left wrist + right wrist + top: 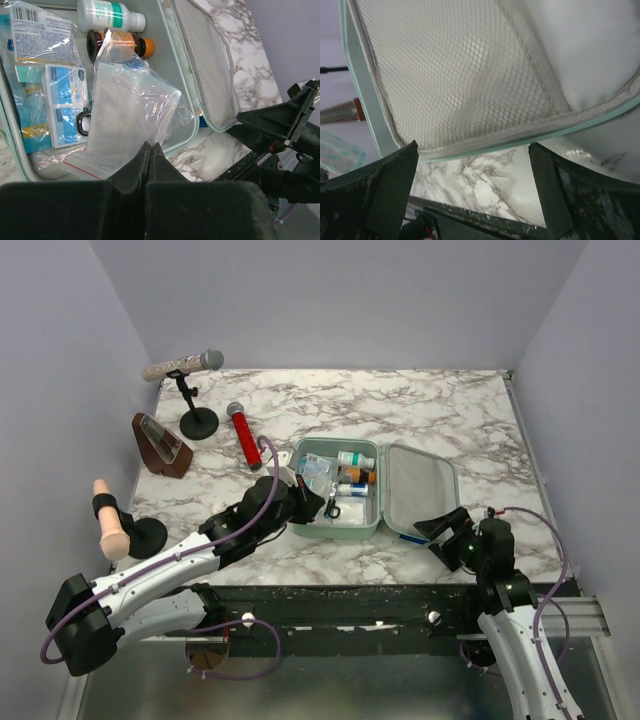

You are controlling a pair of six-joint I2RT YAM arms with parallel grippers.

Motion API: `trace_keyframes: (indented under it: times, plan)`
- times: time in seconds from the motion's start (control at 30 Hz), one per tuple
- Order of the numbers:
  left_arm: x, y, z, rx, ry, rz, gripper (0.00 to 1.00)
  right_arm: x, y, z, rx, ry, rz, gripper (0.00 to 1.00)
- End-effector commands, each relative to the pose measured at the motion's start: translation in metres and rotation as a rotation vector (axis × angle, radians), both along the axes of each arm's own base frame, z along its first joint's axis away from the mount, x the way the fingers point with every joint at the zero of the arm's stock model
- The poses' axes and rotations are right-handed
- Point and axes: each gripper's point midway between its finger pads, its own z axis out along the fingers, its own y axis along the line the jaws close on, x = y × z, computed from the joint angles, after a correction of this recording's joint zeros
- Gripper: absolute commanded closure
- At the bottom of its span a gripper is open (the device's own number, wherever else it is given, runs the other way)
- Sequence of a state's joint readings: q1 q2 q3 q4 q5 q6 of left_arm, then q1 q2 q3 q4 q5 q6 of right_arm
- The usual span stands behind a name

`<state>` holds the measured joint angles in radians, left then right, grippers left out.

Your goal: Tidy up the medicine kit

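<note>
Medicine kit open flat on the marble table, close to the near edge and roughly midway between the 2 arms, tray to the left and lid folded out to the right with its grey mesh pocket facing up. In the tray's far end, 1 white bottle with a teal label lying on its side, and just beside it 1 amber bottle with an orange cap. Along the tray's left side, blue-and-white packets in clear wrap. In the tray's near part, a clear plastic bag, crumpled and lying below the empty left gripper, fingers pressed tight together. At the lid's near edge, the right gripper, fingers spread wide and holding nothing, mesh and mint rim just beyond them. Further out, at the table's far left, a red microphone lying flat and a grey-headed microphone on a black stand.
</note>
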<state>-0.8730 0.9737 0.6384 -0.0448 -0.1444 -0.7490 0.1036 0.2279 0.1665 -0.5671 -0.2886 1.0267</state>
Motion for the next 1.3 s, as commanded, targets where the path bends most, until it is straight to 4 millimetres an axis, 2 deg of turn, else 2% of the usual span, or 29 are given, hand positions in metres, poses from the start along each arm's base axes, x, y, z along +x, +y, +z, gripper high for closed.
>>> trace_keyframes:
  times: [0.0, 0.23, 0.3, 0.53, 0.73, 0.87, 1.2, 1.27]
  plan:
    - [-0.001, -0.001, 0.000, -0.001, -0.011, -0.006, 1.00, 0.027, -0.021, 0.005, -0.034, -0.075, -0.155, 0.00]
    - [0.000, 0.003, -0.001, 0.016, -0.022, 0.006, 1.00, 0.051, -0.021, 0.021, -0.083, -0.099, -0.135, 0.00]
    - [0.000, 0.003, 0.000, 0.018, -0.021, 0.004, 1.00, 0.057, -0.024, 0.036, -0.098, -0.163, -0.139, 0.00]
    - [0.000, 0.005, 0.002, 0.021, -0.030, 0.011, 1.00, 0.073, -0.031, 0.116, -0.129, -0.489, -0.166, 0.00]
    - [0.000, 0.007, -0.001, 0.036, -0.023, 0.012, 1.00, 0.083, -0.015, 0.149, -0.170, -0.594, -0.038, 0.00]
    - [-0.001, 0.010, -0.003, 0.042, -0.023, 0.016, 1.00, 0.089, -0.014, 0.175, -0.209, -0.695, -0.016, 0.00]
    - [-0.001, 0.010, 0.003, 0.052, -0.047, 0.002, 1.00, 0.112, -0.002, 0.206, -0.247, -0.727, 0.068, 0.00]
    - [-0.001, 0.009, 0.005, 0.053, -0.054, -0.001, 1.00, 0.116, 0.006, 0.213, -0.230, -0.753, 0.109, 0.00]
